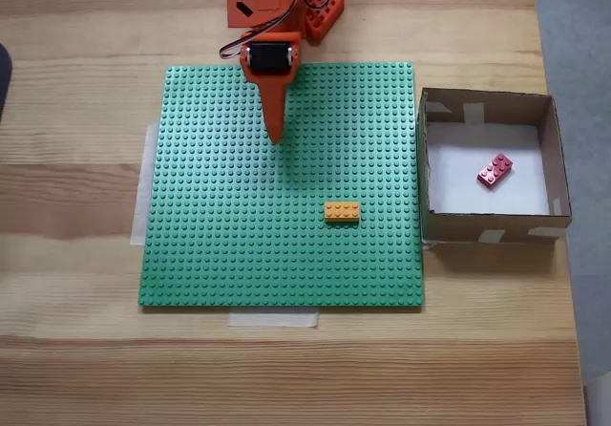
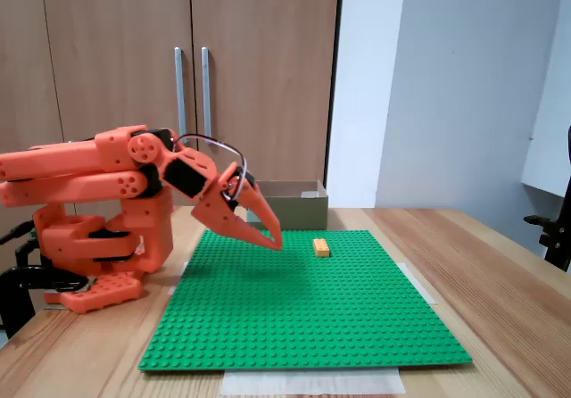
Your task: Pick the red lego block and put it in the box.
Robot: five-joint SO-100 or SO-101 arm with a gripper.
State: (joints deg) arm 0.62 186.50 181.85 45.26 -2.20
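The red lego block lies tilted on the white floor of the box, right of centre. The box stands on the right of the table in a fixed view; seen from the side, the box sits behind the plate. My orange gripper hangs over the upper middle of the green baseplate, far to the left of the box, fingers closed to a point with nothing in them. From the side, the gripper points down, its tips just above the plate.
An orange-yellow brick sits on the baseplate between gripper and box; it shows from the side too. The arm's orange base stands at the plate's far edge. White tape holds the plate to the wooden table.
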